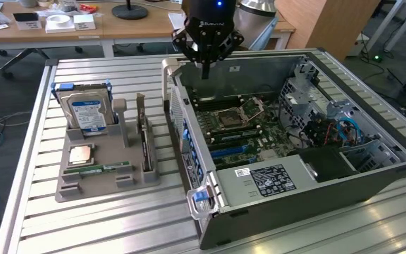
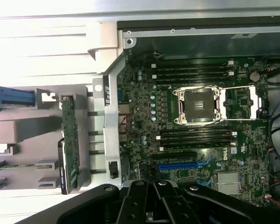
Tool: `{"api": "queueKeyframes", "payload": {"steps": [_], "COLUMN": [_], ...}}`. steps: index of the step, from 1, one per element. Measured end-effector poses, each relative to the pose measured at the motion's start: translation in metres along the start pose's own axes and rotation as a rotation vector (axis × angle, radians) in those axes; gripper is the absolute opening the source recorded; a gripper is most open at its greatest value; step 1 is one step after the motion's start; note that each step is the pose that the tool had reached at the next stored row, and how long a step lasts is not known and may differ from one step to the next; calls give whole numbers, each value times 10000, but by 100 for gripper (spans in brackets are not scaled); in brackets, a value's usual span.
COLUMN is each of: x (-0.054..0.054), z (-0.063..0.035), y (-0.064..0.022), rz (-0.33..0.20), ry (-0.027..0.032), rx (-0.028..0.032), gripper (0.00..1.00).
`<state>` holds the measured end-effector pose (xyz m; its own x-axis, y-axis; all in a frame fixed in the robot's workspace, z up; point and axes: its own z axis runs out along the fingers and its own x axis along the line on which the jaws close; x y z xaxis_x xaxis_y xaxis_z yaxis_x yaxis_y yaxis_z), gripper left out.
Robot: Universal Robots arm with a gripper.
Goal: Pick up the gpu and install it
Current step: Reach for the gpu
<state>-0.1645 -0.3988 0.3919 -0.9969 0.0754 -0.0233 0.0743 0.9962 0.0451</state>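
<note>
Hovering empty, it seems, with fingers pressed together, the claw (image 1: 204, 73) hangs over the open computer case (image 1: 308, 185), while the gpu (image 1: 145, 143) stands untouched on edge in the grey holder (image 1: 83, 188), below the claw and towards the exterior view's left, so pickup and installing are both undone.

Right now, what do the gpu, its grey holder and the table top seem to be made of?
The gpu: green circuit board, matte, with a dark face and small components; likely fibreglass laminate. The holder: uniform matte grey, probably moulded or printed plastic. The table: ribbed silvery slats with a dull sheen, apparently aluminium.
</note>
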Motion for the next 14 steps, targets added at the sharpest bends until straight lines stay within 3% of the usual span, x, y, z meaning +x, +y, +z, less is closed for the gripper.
{"api": "queueKeyframes", "payload": {"steps": [14], "x": [173], "z": [7], "y": [-13], "rz": [-1], "ry": [-1], "rx": [-1], "gripper": [11]}}
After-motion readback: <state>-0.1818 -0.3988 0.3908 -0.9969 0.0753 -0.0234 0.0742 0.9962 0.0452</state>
